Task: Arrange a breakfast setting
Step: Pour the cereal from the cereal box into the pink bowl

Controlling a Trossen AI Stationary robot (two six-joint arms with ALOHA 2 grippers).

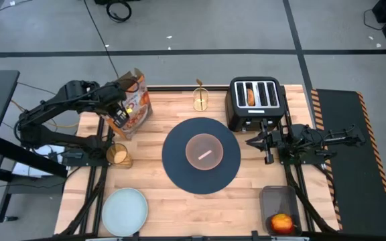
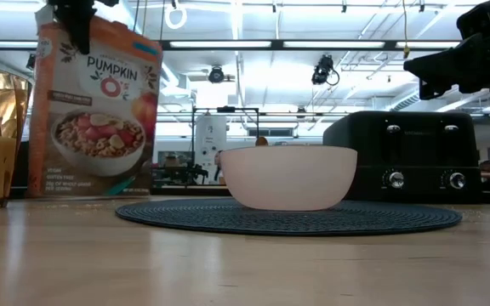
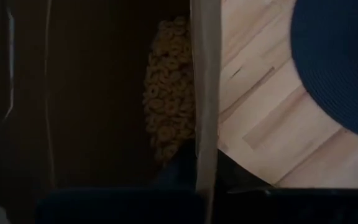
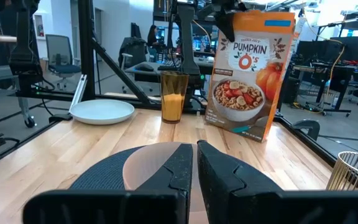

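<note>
My left gripper (image 1: 120, 112) is at the open top of the orange cereal box (image 1: 135, 106) at the far left and is shut on it. The box stands slightly tilted in the right wrist view (image 4: 250, 78). The tan bowl (image 1: 204, 151) sits on the dark-blue placemat (image 1: 179, 171) at the middle. The amber cup (image 1: 119, 156) and the pale-blue plate (image 1: 124, 210) stand to the left. The toast (image 1: 250, 96) sits in a slot of the black toaster (image 1: 270, 100). The red apple (image 1: 281, 223) lies in a dark tray. My right gripper (image 1: 268, 155) is shut and empty beside the toaster. My left gripper pinches the top edge of one box wall (image 3: 205, 124), one finger (image 3: 178, 171) inside the box and one outside. The fingers come from above, pointing down into the box, where cereal rings (image 3: 169, 87) show. The box's bottom rests on the table.
A gold wire holder (image 1: 201, 100) stands at the far edge between the box and the toaster. The dark tray (image 1: 279, 201) sits at the near right corner. Bare wood (image 1: 246, 207) lies between the placemat and the near edge.
</note>
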